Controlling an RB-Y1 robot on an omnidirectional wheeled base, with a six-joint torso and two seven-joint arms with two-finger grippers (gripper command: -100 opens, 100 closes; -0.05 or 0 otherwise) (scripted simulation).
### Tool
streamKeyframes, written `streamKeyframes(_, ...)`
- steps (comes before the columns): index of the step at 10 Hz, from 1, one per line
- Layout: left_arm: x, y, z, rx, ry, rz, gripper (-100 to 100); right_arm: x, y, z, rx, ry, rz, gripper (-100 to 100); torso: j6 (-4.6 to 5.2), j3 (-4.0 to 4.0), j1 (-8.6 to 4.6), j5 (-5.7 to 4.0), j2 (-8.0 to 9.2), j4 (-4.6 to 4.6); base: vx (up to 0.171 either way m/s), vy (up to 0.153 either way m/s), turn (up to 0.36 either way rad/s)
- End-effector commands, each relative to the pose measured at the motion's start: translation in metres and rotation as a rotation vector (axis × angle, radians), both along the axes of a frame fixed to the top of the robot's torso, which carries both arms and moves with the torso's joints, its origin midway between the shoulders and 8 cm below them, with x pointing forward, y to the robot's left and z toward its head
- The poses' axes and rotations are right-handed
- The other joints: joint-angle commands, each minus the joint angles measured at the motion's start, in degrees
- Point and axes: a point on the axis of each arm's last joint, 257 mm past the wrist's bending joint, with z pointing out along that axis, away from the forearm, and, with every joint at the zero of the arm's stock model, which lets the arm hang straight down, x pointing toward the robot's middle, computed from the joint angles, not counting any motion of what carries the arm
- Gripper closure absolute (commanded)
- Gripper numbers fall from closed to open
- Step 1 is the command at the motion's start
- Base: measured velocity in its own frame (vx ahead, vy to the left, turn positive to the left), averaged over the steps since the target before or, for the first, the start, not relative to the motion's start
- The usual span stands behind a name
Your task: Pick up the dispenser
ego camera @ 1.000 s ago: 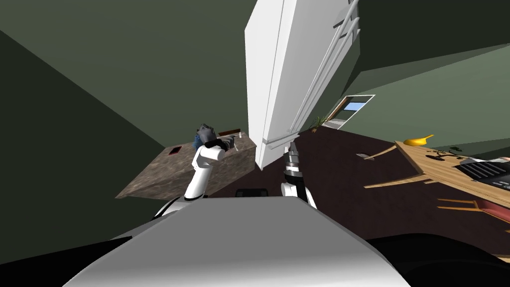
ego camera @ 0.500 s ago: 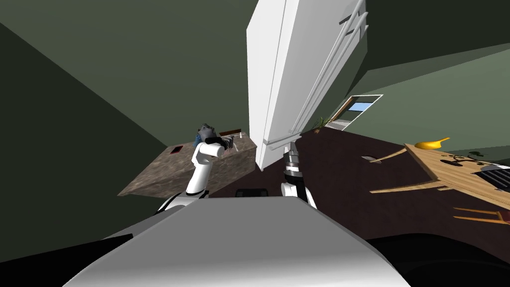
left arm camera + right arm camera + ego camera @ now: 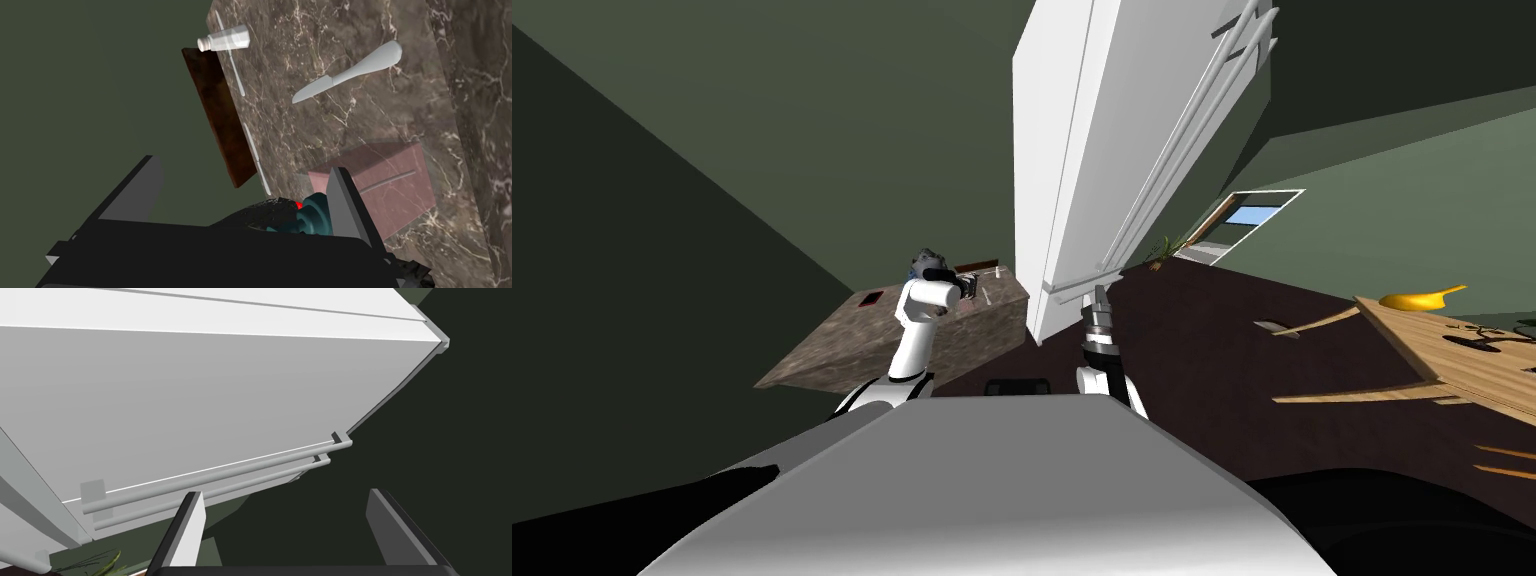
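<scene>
Marble counter (image 3: 425, 115), left gripper (image 3: 242, 166) at the dispenser (image 3: 312, 222).
Reach step, I judge: the dark, teal-necked dispenser sits just beside the pink box (image 3: 395, 170), between wide-spread fingers, close against one. Next: centre it, then squeeze. Right gripper (image 3: 285, 494), well apart from the box, is spread wide too.

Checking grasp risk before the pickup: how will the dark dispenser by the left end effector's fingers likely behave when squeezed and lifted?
The dispenser looks rigid, so it probably won't deform. Its dark body is lumpy, so the thin fingers may seat unevenly and let it twist. The ribbed teal part might grip better.
</scene>
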Motion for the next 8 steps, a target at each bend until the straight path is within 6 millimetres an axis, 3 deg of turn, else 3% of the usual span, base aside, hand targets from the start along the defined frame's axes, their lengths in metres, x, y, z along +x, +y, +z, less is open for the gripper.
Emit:
streamKeyframes(1, 0.001, 0.008, 0.000, 0.004, 0.033, 0.022, -100, 0.000, 0.000, 0.000, 0.000, 0.000, 0.000, 0, 0.00, 0.00, 0.00, 0.00, 0.00, 0.00, 0.047, -0.021, 0.093)
streamKeyframes(8, -0.012, 0.032, -0.010, 0.011, 0.179, 0.084, -100, 0.000, 0.000, 0.000, 0.000, 0.000, 0.000, 0, -0.01, -0.01, 0.04, 0.01, -0.02, 0.00, 0.045, -0.021, 0.062)
